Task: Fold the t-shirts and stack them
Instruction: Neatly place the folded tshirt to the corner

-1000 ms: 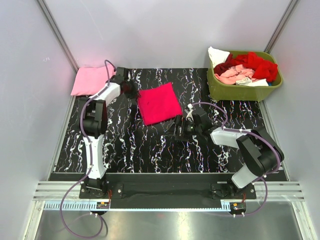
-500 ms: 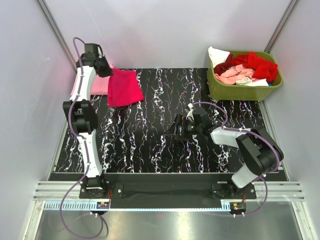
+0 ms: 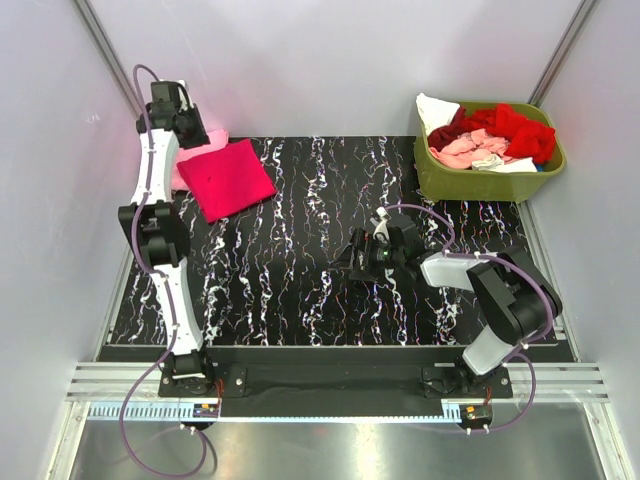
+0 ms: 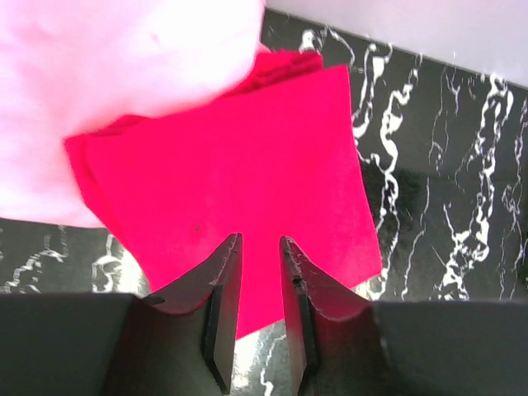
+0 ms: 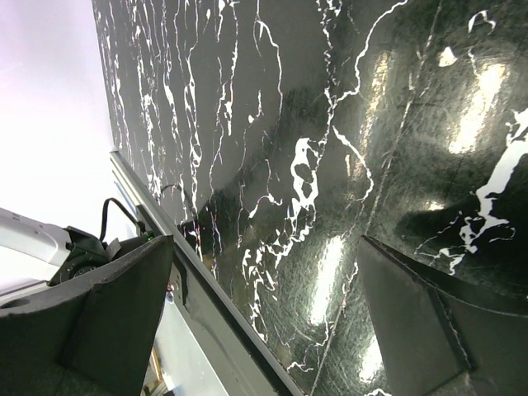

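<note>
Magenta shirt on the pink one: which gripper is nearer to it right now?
Left. The left gripper hovers well above the magenta shirt, at its far-left side; the right gripper sits far off to its right.

Your black marbled table (image 3: 300,285) carries a pink shirt (image 4: 107,66) far left, a magenta shirt (image 3: 226,178) overlapping it, and a basket (image 3: 480,186) far right.

folded magenta t-shirt (image 3: 226,178) atop folded light pink t-shirt (image 4: 99,82), other t-shirts (image 3: 490,135) heaped far right
</note>
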`<state>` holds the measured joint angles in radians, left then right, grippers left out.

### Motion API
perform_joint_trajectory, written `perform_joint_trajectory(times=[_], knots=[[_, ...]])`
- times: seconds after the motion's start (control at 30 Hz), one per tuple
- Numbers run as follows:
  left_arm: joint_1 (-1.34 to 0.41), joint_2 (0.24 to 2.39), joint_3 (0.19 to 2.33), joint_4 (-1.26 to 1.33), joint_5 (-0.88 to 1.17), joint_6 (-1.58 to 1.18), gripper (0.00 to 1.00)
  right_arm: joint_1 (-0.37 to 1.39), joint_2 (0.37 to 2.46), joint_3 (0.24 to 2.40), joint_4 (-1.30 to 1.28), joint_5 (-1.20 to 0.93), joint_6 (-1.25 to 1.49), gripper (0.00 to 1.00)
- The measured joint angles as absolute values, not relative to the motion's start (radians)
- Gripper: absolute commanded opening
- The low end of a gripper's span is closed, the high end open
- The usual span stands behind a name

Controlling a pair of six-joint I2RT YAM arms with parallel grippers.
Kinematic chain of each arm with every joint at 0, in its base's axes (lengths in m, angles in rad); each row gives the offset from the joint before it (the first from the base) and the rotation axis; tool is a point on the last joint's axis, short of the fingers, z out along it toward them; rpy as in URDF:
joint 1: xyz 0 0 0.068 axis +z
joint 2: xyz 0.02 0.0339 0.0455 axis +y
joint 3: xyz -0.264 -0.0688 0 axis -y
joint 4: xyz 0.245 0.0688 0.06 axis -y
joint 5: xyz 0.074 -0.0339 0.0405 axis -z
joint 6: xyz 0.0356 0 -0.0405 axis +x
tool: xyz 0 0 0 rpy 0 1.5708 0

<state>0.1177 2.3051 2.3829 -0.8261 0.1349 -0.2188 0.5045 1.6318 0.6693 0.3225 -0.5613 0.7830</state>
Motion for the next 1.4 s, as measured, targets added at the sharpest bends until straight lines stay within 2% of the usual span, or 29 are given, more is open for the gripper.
perform_joint_trajectory(times=[0.13,0.17,0.27,0.5,0.8,1.1,1.4], knots=[[0.141,2.299,2.382,-0.794,0.134,-0.218,0.48,0.496,1.645,0.669,0.331,-0.572,0.788,1.00],[0.148,2.288,2.357,-0.775,0.134,-0.221,0.57,0.494,1.648,0.669,0.333,-0.574,0.790,1.00],[0.171,2.233,2.212,-0.703,0.138,-0.239,0.64,0.490,1.654,0.669,0.338,-0.587,0.793,1.00],[0.266,2.219,2.044,-0.640,0.215,-0.296,0.65,0.486,1.658,0.669,0.348,-0.597,0.801,1.00],[0.335,2.278,2.058,-0.536,0.289,-0.350,0.64,0.481,1.674,0.671,0.348,-0.616,0.808,1.00],[0.342,2.398,2.088,-0.496,0.334,-0.376,0.65,0.469,1.687,0.681,0.355,-0.624,0.811,1.00],[0.342,2.421,2.088,-0.439,0.357,-0.401,0.62,0.464,1.709,0.685,0.371,-0.649,0.820,1.00]])
